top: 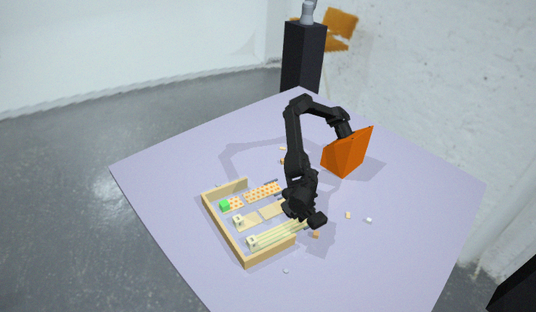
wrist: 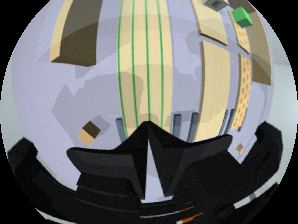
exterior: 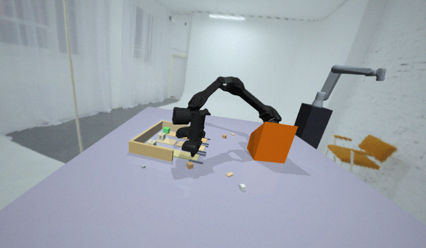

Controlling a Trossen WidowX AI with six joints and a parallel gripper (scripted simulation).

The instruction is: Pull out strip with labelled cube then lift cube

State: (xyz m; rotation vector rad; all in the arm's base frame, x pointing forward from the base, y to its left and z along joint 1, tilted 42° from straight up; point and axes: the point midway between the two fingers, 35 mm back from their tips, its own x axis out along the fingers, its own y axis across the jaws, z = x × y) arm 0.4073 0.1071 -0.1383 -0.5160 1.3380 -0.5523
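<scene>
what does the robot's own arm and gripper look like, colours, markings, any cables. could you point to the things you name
The arm (top: 294, 139) (exterior: 205, 92) is black all over, with slim links and chunkier rounded joints. The gripper (wrist: 147, 124) is black too, its dark grey-black fingers tapering to pointed tips. I can't make out any cables or lettering.

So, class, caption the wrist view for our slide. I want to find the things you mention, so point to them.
Closed gripper fingertips over the near end of a green-striped strip (wrist: 148, 60), two gapped strips to the right.

Low-walled frame (top: 225, 229) (exterior: 150, 150): wood-like, smooth, matt. Angular block (top: 344, 153) (exterior: 272, 142): orange, matt, plastic-looking. Arm (top: 294, 143) (exterior: 252, 100): black, matt.
</scene>
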